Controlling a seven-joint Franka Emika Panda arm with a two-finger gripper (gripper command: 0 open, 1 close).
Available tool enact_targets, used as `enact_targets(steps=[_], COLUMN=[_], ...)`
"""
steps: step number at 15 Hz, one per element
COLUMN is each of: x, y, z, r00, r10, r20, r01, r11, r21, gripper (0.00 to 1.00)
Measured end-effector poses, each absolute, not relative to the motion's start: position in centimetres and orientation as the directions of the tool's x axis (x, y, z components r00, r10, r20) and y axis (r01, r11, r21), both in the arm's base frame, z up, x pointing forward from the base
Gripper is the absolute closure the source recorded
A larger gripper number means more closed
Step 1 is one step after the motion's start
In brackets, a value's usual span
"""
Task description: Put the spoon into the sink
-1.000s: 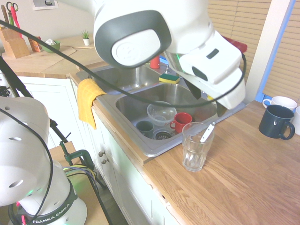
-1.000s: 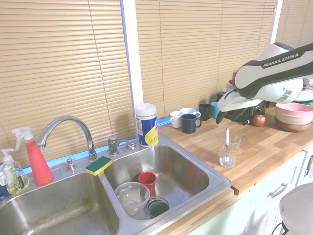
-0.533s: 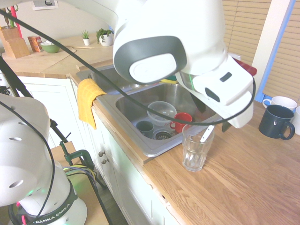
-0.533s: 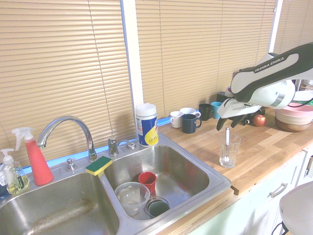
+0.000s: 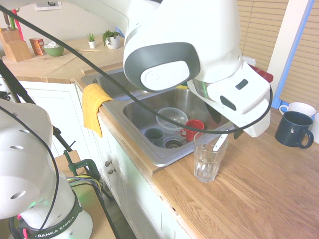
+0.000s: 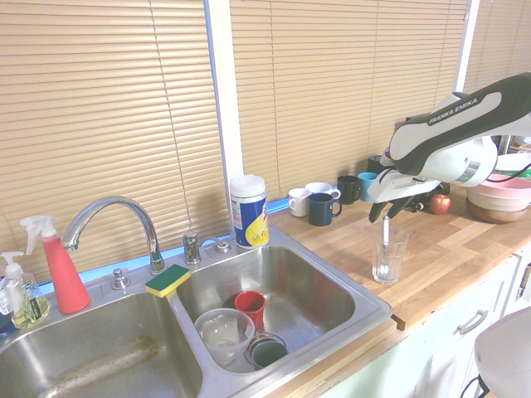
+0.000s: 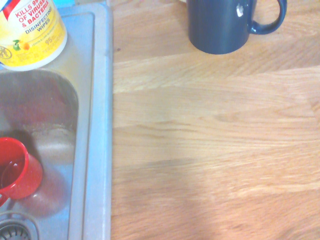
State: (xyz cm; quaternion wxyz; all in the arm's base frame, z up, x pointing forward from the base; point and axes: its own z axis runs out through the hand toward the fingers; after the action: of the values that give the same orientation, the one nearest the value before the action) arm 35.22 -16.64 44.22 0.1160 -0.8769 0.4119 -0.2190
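The spoon (image 6: 386, 231) stands upright in a clear drinking glass (image 6: 388, 254) on the wooden bench (image 6: 448, 249), just to the side of the stainless steel sink (image 6: 332, 311), with its handle rising a little above the glass rim. The end effector (image 6: 390, 207) hangs just above the top of the handle, pointing steeply down; its two dark fingers (image 6: 375, 210) stand apart on either side of the handle's line, with a gap between them and nothing gripped. From the first exterior view the arm's white body hides most of the fingers, and the spoon (image 5: 220, 141) shows leaning against the glass (image 5: 208, 157) rim. In the nearer basin lie a red cup (image 6: 250, 308), a clear bowl (image 6: 223, 330) and a dark cup (image 6: 268, 351) by the drain. A green-and-yellow sponge (image 6: 168, 280) sits on the divider between the basins, and a tub of disinfecting wipes (image 6: 248, 211) stands behind the sink. A dark blue mug (image 7: 225, 22) stands on the bench near the window.
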Motion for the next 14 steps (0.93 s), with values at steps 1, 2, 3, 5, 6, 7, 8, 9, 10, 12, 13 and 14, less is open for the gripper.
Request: enact_targets(steps=[1,2,3,5,6,7,8,9,10,12,13,14], x=[35.2,35.1,35.1,34.9,35.0,35.0,35.1,35.2,35.3,35.3,35.3,35.3], y=[-16.6,-16.6,-16.5,-16.5,-16.4,-16.4,-16.3,-16.2,-16.2,-16.3,-16.3,-16.3], z=[44.1,43.9,43.8,43.3,43.2,43.2,43.1,42.9,42.8,42.8,42.8,42.8], r00=[0.569,0.572,0.574,0.577,0.578,0.580,0.581,0.583,0.584,0.582,0.581,0.580], r10=[-0.770,-0.768,-0.766,-0.764,-0.763,-0.762,-0.761,-0.760,-0.760,-0.760,-0.760,-0.760], r20=[0.289,0.289,0.288,0.287,0.289,0.289,0.288,0.287,0.286,0.290,0.292,0.293], r01=[-0.669,-0.668,-0.667,-0.667,-0.666,-0.665,-0.664,-0.664,-0.664,-0.664,-0.664,-0.663], r11=[-0.638,-0.640,-0.642,-0.644,-0.646,-0.647,-0.648,-0.649,-0.650,-0.650,-0.650,-0.650], r21=[-0.381,-0.379,-0.378,-0.374,-0.373,-0.372,-0.372,-0.371,-0.370,-0.371,-0.371,-0.371], gripper=[1.00,1.00,1.00,1.00,1.00,1.00,1.00,1.00,1.00,1.00,1.00,1.00])
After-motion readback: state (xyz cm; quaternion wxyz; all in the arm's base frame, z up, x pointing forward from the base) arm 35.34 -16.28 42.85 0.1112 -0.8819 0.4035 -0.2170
